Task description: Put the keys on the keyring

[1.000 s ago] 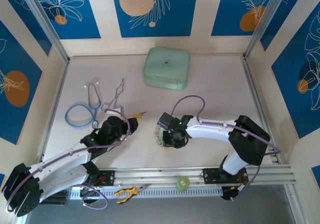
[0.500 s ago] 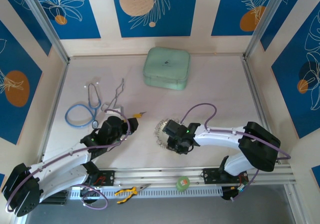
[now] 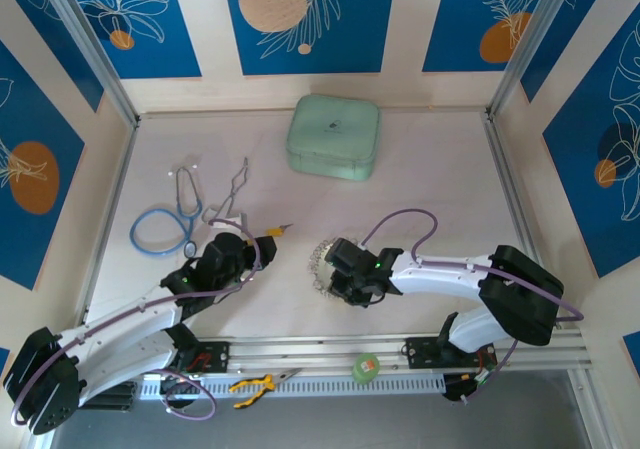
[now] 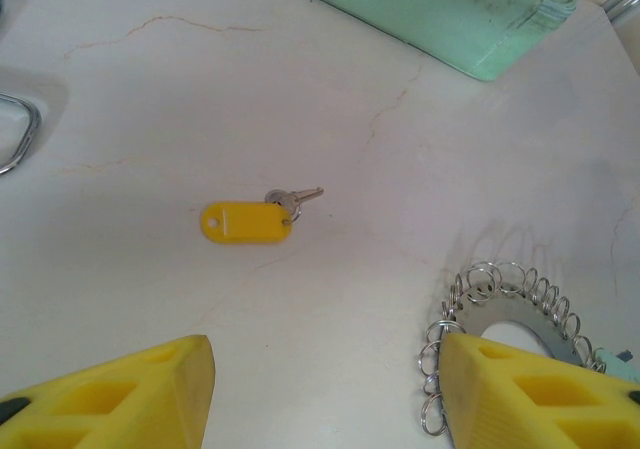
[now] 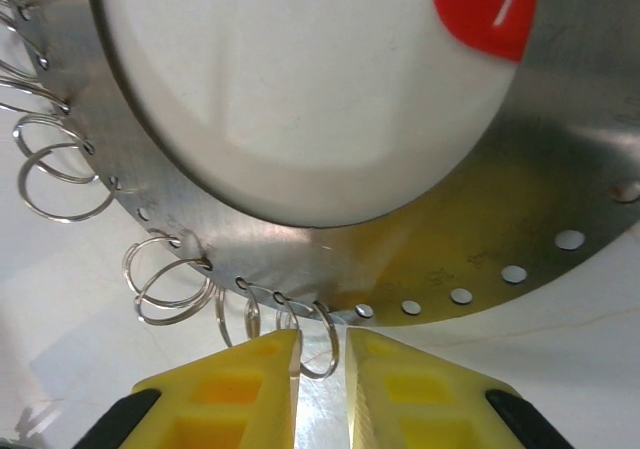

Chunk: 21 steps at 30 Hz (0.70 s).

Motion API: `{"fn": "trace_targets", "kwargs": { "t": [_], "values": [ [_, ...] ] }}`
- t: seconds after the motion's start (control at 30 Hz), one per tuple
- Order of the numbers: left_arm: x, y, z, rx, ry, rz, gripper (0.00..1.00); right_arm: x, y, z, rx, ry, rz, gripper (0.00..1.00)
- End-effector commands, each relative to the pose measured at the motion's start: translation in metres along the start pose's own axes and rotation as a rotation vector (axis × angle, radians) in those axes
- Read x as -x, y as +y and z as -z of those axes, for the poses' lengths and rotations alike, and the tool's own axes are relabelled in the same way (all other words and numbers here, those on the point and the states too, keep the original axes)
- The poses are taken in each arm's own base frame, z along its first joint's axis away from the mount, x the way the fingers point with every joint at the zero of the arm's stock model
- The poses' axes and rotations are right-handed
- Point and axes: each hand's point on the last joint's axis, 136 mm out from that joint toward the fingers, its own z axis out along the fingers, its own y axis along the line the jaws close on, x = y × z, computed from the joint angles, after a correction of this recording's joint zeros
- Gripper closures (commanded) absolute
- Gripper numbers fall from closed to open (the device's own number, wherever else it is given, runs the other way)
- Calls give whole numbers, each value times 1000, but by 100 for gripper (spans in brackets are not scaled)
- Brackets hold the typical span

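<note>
– Right at the keyring (image 3: pixel 320 259), what's being done by the right gripper (image 5: pixel 322 369)? Can a grip be made out?

– Kinda hard to call tbh. On the wrist cam its yellow fingertips (image 5: pixel 240 379) are seen drawn close together at the keyring's outer edge. One small wire loop (image 5: pixel 322 337) is caught in the narrow gap. Whether that loop is actually pinched can't be told. A red tag (image 5: pixel 490 9) is also seen, at the keyring's inner edge.

– And the left gripper (image 4: pixel 320 399)?

– Spread wide, nothing held. It's parked just left of the keyring, and one finger (image 4: pixel 530 389) is overlapped with the loops on its own cam.

– Keys?

– One yellow-tagged key (image 4: pixel 250 221) is laid flat on the table (image 3: pixel 420 169), left of the keyring and a bit farther back. It's apart from the keyring and out past the left gripper's tips. A green case (image 3: pixel 333 137) is set well behind the keyring, and a blue stethoscope (image 3: pixel 160 224) is left far off to its left.
</note>
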Motion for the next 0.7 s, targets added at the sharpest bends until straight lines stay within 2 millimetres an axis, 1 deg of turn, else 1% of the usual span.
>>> {"fn": "trace_targets", "kwargs": {
  "t": [0.0,0.2,0.33,0.67],
  "values": [
    [4,2,2,8,-19,-11,39,-1,-5,-6,-9,9,-33,81],
    [5,2,3,7,-24,-10,40,-1,-11,-7,-39,6,-49,81],
    [4,2,2,9,-23,-10,39,-1,-16,-3,-68,-11,-61,78],
    [4,3,3,9,-25,-9,39,-5,-10,-10,-48,5,-90,77]
  ]
}}
